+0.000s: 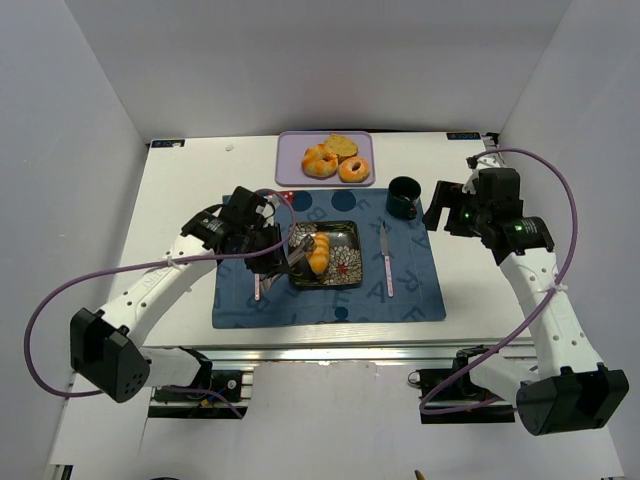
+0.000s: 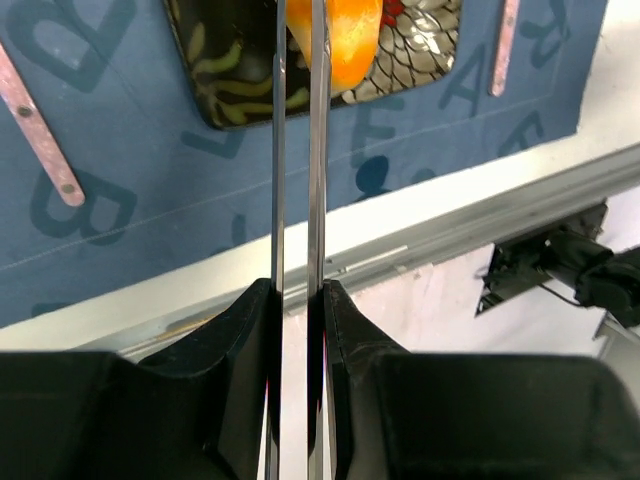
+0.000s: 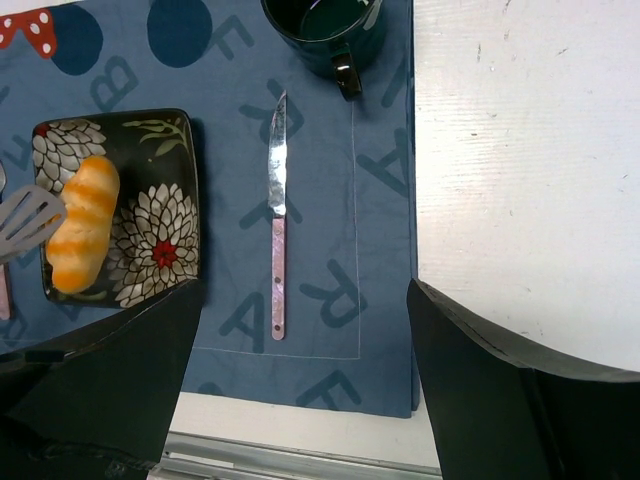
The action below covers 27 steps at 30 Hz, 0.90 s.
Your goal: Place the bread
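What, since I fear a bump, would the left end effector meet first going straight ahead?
Probably the bread on the dark floral plate; the held tongs point right at it, though depth is unclear.

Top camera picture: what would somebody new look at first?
Probably the golden-orange ridged bread roll, lying on the black square flower-patterned plate in the middle of the blue placemat. The left gripper is right beside it, shut on thin metal tongs that reach to the roll. Farther back, a lilac tray holds more orange pastries.
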{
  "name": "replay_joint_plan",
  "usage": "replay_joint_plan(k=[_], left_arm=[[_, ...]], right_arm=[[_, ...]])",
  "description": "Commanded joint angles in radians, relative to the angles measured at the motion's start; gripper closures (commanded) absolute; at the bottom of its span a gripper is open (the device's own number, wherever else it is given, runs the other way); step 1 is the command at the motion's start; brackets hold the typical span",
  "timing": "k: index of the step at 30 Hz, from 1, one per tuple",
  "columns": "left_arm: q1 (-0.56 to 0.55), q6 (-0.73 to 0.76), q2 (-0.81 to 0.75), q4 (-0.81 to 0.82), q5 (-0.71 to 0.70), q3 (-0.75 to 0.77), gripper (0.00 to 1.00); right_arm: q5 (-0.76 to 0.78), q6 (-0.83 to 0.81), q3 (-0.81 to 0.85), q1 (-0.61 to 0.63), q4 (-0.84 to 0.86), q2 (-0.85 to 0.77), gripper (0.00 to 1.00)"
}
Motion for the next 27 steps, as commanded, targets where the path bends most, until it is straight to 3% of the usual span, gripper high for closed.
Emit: replay_joint_plan(k=[1, 6, 9, 12, 14, 16, 23, 27], left_arm=[[-0.005, 0.017, -0.001, 0.049, -0.038, 0.000, 0.68], [-0.010, 0.024, 0.011, 0.018, -0.064, 0.044, 0.50], [-0.010, 0.031, 0.016, -0.001, -0.069, 0.058, 0.45], [-0.011, 0.022, 0.014, -0.022, -0.084, 0.072, 0.45], [-0.011, 0.008, 0.007, -0.039, -0.157, 0.122, 0.53], [-0.011, -0.016, -0.013, -0.072, -0.225, 0.167, 0.55], [-0.004, -0.099, -0.030, -0.177, -0.606, 0.307, 0.51], [0.126, -0.096, -0.012, -0.175, -0.699, 0.236, 0.50]], right_arm=[[-0.010, 0.002, -0.006, 0.002, 0.017, -0.029, 0.11], [-0.010, -0.001, -0.007, 0.001, 0.017, -0.032, 0.11], [-0.013, 0.001, -0.016, 0.002, 0.022, -0.030, 0.11], [-0.021, 0.004, -0.026, 0.001, 0.028, -0.030, 0.11], [-0.021, 0.005, -0.030, 0.002, 0.031, -0.032, 0.11], [-0.022, 0.005, -0.038, 0.002, 0.034, -0.035, 0.11], [-0.042, 0.005, -0.053, 0.002, 0.049, -0.027, 0.11], [-0.060, 0.010, -0.053, 0.002, 0.062, -0.018, 0.11]])
